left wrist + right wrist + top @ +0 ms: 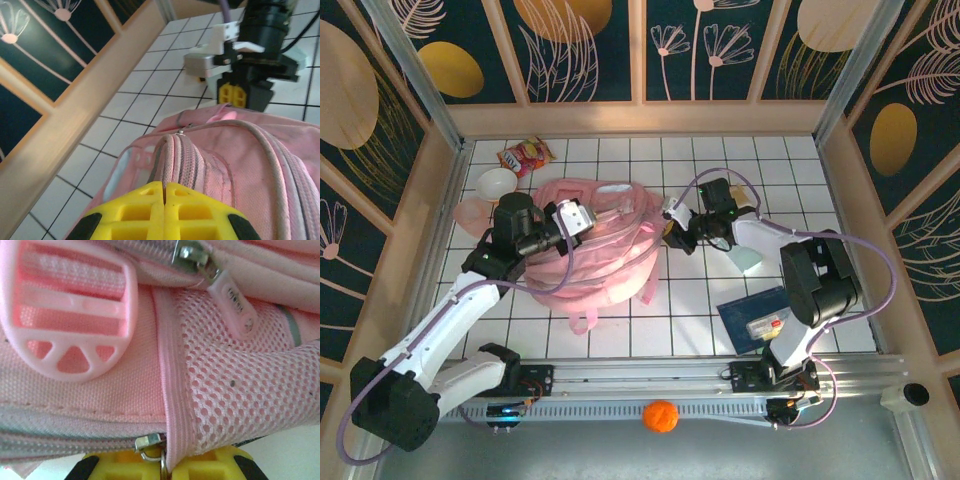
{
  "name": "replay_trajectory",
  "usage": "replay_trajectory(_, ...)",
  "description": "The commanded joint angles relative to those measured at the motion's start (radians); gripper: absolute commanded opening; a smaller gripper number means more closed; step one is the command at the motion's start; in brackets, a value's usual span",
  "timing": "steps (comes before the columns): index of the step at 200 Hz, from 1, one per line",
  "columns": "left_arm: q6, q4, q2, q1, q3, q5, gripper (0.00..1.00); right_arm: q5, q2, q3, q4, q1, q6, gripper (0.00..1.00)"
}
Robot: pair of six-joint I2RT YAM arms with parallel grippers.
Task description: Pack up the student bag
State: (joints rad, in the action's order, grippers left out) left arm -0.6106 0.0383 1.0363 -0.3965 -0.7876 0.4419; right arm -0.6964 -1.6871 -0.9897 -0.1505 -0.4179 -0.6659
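The light-pink student bag [605, 250] lies crumpled in the middle of the tiled table. My left gripper [575, 218] is at its upper left side; in the left wrist view its yellow fingers [135, 205] are shut on a raised pink seam of the bag [240, 165]. My right gripper [672, 222] is at the bag's right edge. In the right wrist view it [170, 467] is shut on a metal zipper pull [150, 447] and the pink trim next to it, below a mesh pocket [235, 390] and a plastic buckle [70, 315].
A white bowl [497, 183], a snack packet [527, 154] and a pale pink dish [470, 212] lie at the back left. A blue book [755, 317] and a pale teal object [748, 258] lie at the right. An orange ball [660, 415] rests by the front rail.
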Motion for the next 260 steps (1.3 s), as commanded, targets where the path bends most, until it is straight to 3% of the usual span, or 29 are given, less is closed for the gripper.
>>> replay_trajectory(1,0.041,-0.088,0.004,0.004,-0.02,-0.139,0.0,-0.041,0.051,-0.006,-0.062,-0.004,0.049,0.0)
replay_trajectory(32,0.064,-0.065,0.004,0.004,0.001,-0.005,0.0,-0.074,0.071,-0.01,-0.056,-0.005,0.086,0.0)
replay_trajectory(43,0.041,-0.012,0.011,0.004,0.002,0.058,0.22,-0.08,0.092,0.002,-0.025,-0.005,0.104,0.0)
replay_trajectory(58,0.033,0.057,0.017,0.004,-0.002,0.116,0.42,-0.079,0.113,0.007,0.001,-0.005,0.124,0.0)
replay_trajectory(87,0.04,0.104,-0.004,0.002,0.023,0.245,0.65,-0.073,0.121,-0.008,0.003,-0.006,0.138,0.0)
replay_trajectory(98,0.059,0.096,-0.017,-0.006,0.043,0.266,0.69,-0.068,0.123,-0.013,0.001,-0.008,0.138,0.0)
replay_trajectory(122,0.052,0.153,-0.011,-0.08,0.048,0.205,0.75,-0.057,0.126,-0.015,0.001,-0.009,0.138,0.0)
replay_trajectory(131,0.054,0.164,-0.002,-0.133,0.052,0.131,0.81,-0.054,0.125,-0.017,0.001,-0.012,0.139,0.0)
replay_trajectory(142,0.072,0.16,0.01,-0.189,0.062,0.035,0.81,-0.051,0.128,-0.018,0.001,-0.014,0.138,0.0)
replay_trajectory(162,0.124,0.13,0.032,-0.211,0.081,-0.112,0.85,-0.042,0.134,-0.023,-0.003,-0.02,0.138,0.0)
replay_trajectory(173,0.126,0.111,0.037,-0.21,0.094,-0.159,0.98,-0.04,0.137,-0.022,-0.005,-0.021,0.136,0.0)
replay_trajectory(199,0.122,0.112,0.059,-0.217,0.103,-0.139,0.99,-0.037,0.142,-0.029,-0.01,-0.023,0.138,0.0)
replay_trajectory(230,0.167,-0.003,0.079,-0.223,0.158,-0.303,0.99,-0.052,0.155,-0.033,-0.012,-0.026,0.133,0.0)
replay_trajectory(245,0.167,-0.02,0.094,-0.222,0.158,-0.315,0.98,-0.051,0.161,-0.032,-0.014,-0.025,0.129,0.0)
replay_trajectory(253,0.167,-0.027,0.093,-0.223,0.161,-0.298,0.92,-0.045,0.164,-0.03,-0.013,-0.026,0.127,0.0)
replay_trajectory(260,0.161,-0.031,0.086,-0.223,0.166,-0.274,0.74,-0.04,0.166,-0.028,-0.013,-0.024,0.126,0.0)
